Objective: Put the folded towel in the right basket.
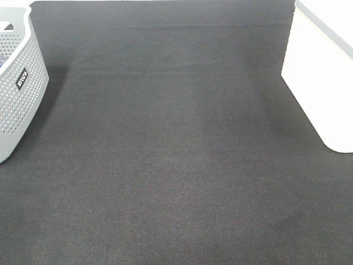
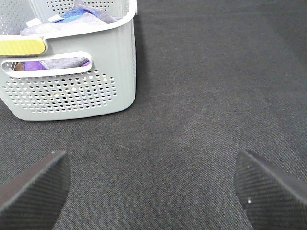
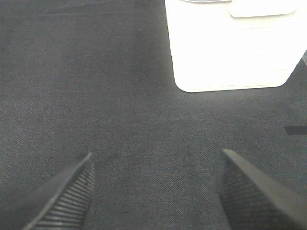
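Surface: a dark grey woven mat (image 1: 176, 165) fills the scene from near edge to far edge. Nothing lies on its open middle.

Right basket: the cream-white bin with smooth plain sides (image 1: 325, 83) stands at the far right edge of the mat, only partly in the high view. Its inside is hidden in every view.

Left basket: a grey perforated basket with a black label (image 1: 19, 88) stands at the far left edge. The left wrist view shows cloth in it, purple, blue, grey and reddish-brown.

Folded towel: not clearly visible anywhere. No reddish-brown cloth shows on the mat, only a bit through the handle slot of the grey basket. The towel may already sit inside the cream bin, or lie out of frame; the views do not settle which.

Left gripper (image 2: 153, 187): jaws spread wide, holding nothing, hovering over bare mat on the near side of the grey basket.

Right gripper (image 3: 153, 191): jaws part open and empty, over bare mat, with the cream bin just beyond it.

Arms: neither reaches into the high view, so both seem drawn back to the near side.

Likely reason: open, empty jaws over a bare mat suit either a start or a finished placement.
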